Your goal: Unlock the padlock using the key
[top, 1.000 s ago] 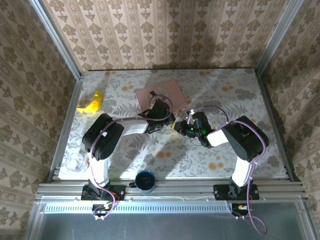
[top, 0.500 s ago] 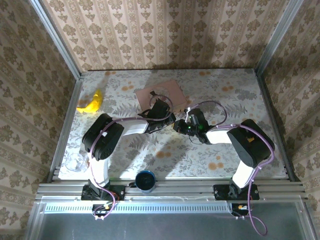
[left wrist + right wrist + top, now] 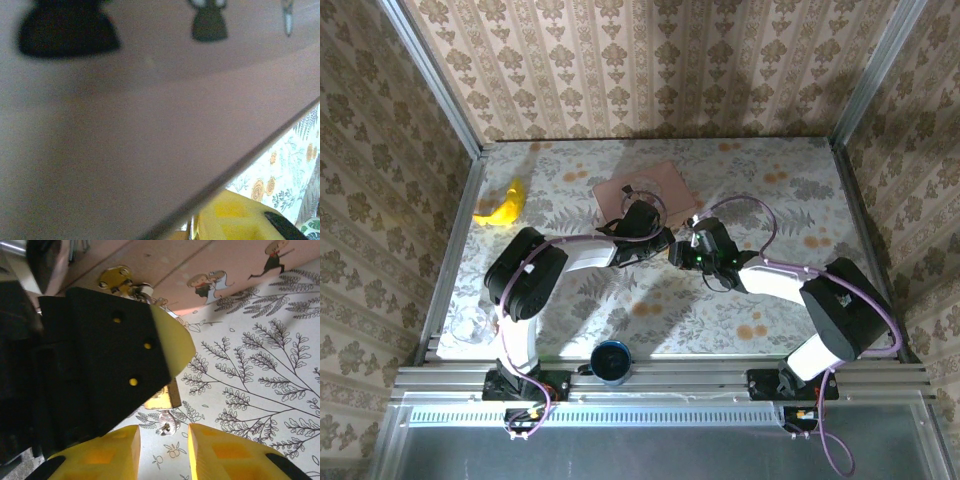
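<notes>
Your padlock (image 3: 162, 399) sits low over the floral table (image 3: 260, 355). It is a small pale brass block tucked under the yellow-tipped finger (image 3: 172, 347) of the left gripper (image 3: 658, 240), just off the near edge of the pink box (image 3: 165, 260). A small silvery piece (image 3: 167, 428) lies just below it, and you cannot tell from here whether that is the shackle or the key. Over the past second your right arm has stretched out, its elbow swinging to the right while the right gripper (image 3: 164, 440) slid a little left. In the top view the two grippers now sit almost nose to nose in front of the box. I read that as the approach closing: you are lined up on the lock, but nothing looks turned or sprung yet. The right jaws stand moderately open, with a clear gap between the yellow fingers (image 3: 105, 452) and nothing in it; the lock lies just beyond their tips, untouched. You cannot judge the left jaws: that wrist camera is pressed up against the pink box with one yellow finger (image 3: 230, 220) at the bottom edge. The right wrist view hides whether they actually pinch the lock.
</notes>
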`<action>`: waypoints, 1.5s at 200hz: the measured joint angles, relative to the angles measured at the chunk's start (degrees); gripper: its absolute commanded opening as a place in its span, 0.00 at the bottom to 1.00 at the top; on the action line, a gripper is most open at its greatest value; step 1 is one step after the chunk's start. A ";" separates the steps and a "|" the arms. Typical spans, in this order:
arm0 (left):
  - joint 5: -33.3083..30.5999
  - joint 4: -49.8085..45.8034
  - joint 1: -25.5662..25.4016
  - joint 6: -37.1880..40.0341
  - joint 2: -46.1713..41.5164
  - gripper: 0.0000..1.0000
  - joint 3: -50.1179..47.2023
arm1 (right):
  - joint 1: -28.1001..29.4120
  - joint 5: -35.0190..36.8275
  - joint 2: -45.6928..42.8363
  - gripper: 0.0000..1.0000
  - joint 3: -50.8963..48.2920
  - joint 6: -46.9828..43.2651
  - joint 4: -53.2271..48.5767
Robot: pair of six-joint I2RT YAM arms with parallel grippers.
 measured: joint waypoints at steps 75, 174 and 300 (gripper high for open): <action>0.22 -0.02 0.02 0.02 0.00 0.00 0.00 | 0.90 2.05 0.02 0.26 2.01 -3.13 -3.48; -0.63 -0.83 0.39 0.04 0.00 0.00 -0.02 | 0.94 0.72 2.03 0.22 3.78 -2.86 -4.13; 0.42 -0.50 -0.46 0.04 0.00 0.00 -0.07 | -2.69 -5.46 -1.60 0.23 -6.34 4.66 6.10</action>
